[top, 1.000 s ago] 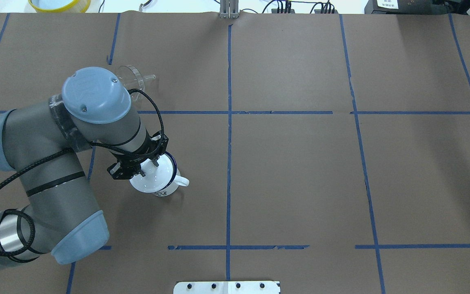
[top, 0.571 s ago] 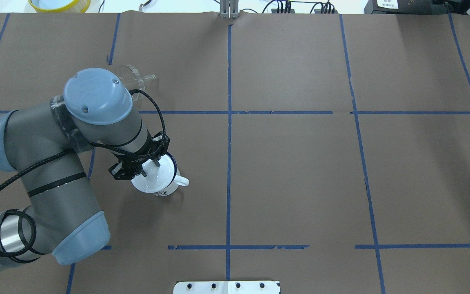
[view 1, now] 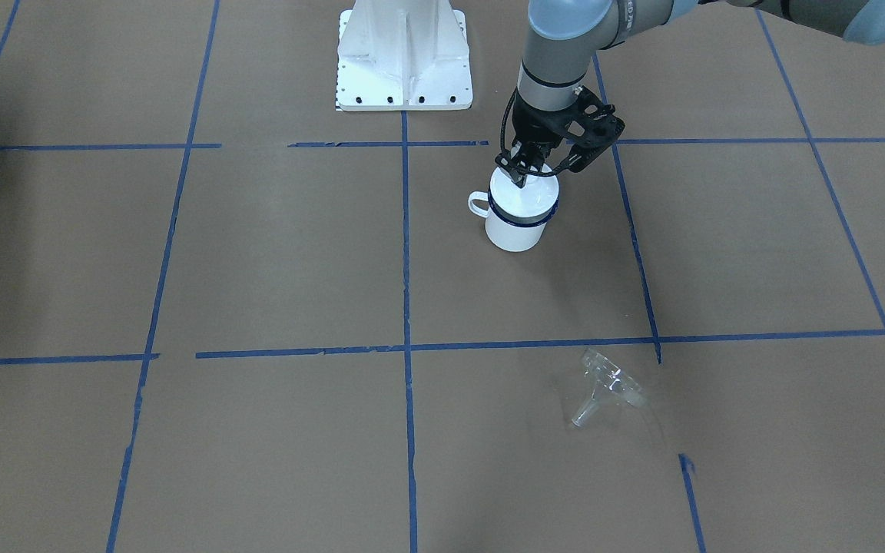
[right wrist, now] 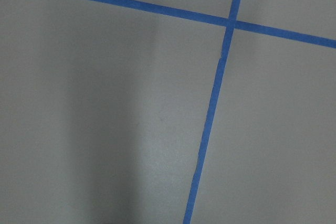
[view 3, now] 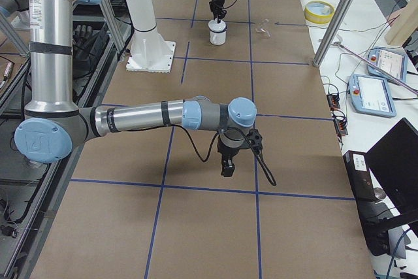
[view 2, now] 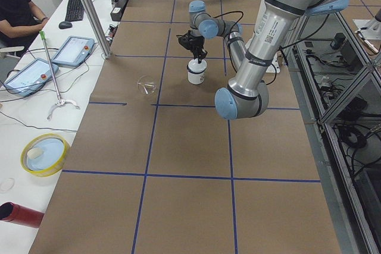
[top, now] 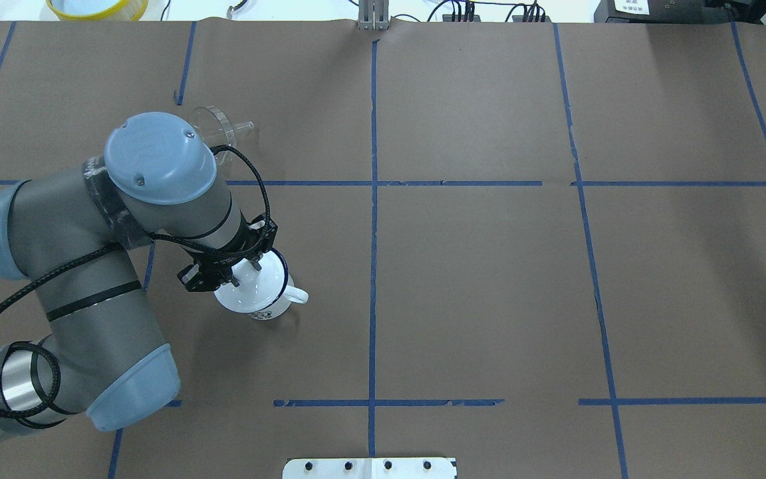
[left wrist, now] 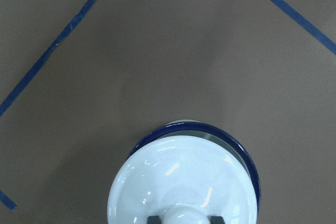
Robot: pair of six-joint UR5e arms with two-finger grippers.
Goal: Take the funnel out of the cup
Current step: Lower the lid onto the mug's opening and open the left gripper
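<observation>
The clear funnel (top: pixel 220 130) lies on its side on the table, apart from the cup; it also shows in the front view (view 1: pixel 604 388). The cup (view 1: pixel 515 226) is a white mug with a dark blue rim (left wrist: pixel 210 129) and stands upright. My left gripper (top: pixel 245 274) is shut on the knob of a round white lid (left wrist: pixel 178 182) and holds it over the mug's mouth. I cannot tell whether the lid touches the rim. My right gripper (view 3: pixel 226 169) hangs low over bare table far from the mug; I cannot tell if it is open or shut.
Brown paper with blue tape lines covers the table (top: pixel 489 266). The white robot base plate (view 1: pixel 404 54) stands at the near edge. A yellow bowl (top: pixel 97 6) sits off the far left edge. Tablets and cables lie along the far side.
My left gripper with the lid has stayed in place over the mug. The funnel and the mug have not moved.
</observation>
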